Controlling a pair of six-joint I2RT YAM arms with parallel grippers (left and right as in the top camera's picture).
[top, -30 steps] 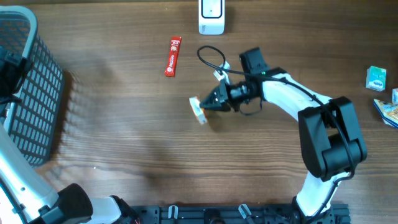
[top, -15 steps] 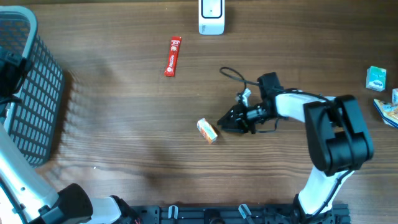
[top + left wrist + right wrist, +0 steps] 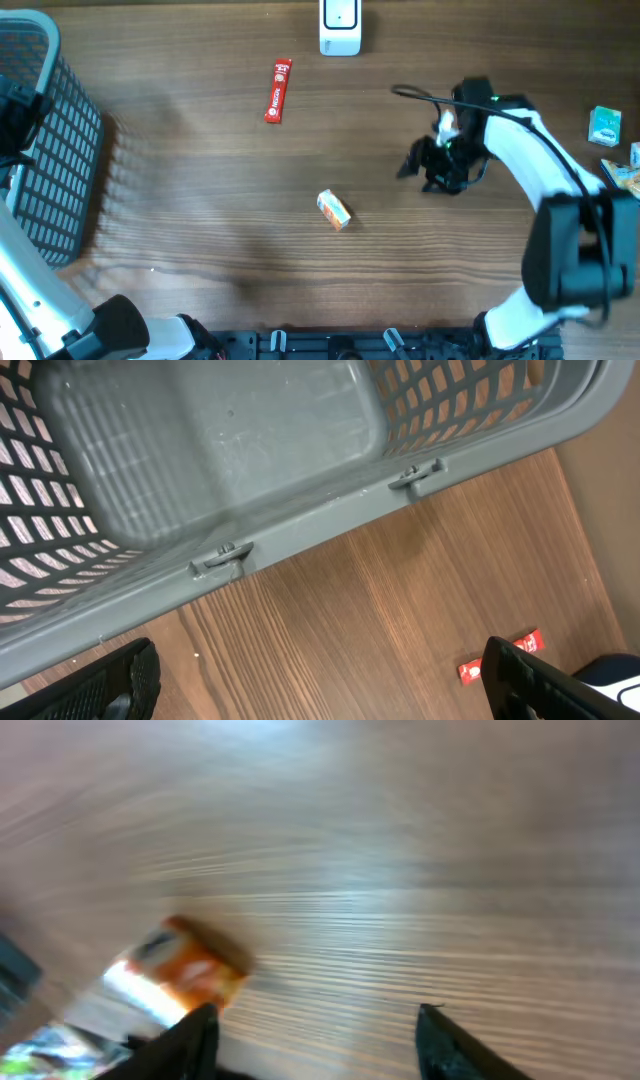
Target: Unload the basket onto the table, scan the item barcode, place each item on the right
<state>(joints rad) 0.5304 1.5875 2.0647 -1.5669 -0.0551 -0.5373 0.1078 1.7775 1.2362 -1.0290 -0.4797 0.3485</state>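
A small orange and white box [image 3: 334, 210] lies loose on the wooden table, near the middle. In the blurred right wrist view the same box [image 3: 185, 970] sits just beyond my left fingertip [image 3: 195, 1035], outside the jaws. My right gripper [image 3: 412, 165] hangs to the right of the box, open, with only bare wood between its fingers [image 3: 315, 1032]. A white scanner [image 3: 340, 27] stands at the far edge. My left gripper [image 3: 325, 690] is open and empty beside the basket.
A grey mesh basket [image 3: 45, 150] fills the left side, and its rim [image 3: 300, 525] crosses the left wrist view. A red packet [image 3: 278, 90] lies left of the scanner. A green box [image 3: 604, 127] and some packets [image 3: 625, 175] sit at the right edge.
My right gripper opened, empty, and the orange box still lies on the table. The right arm then drew back to the right. The left arm stayed still.
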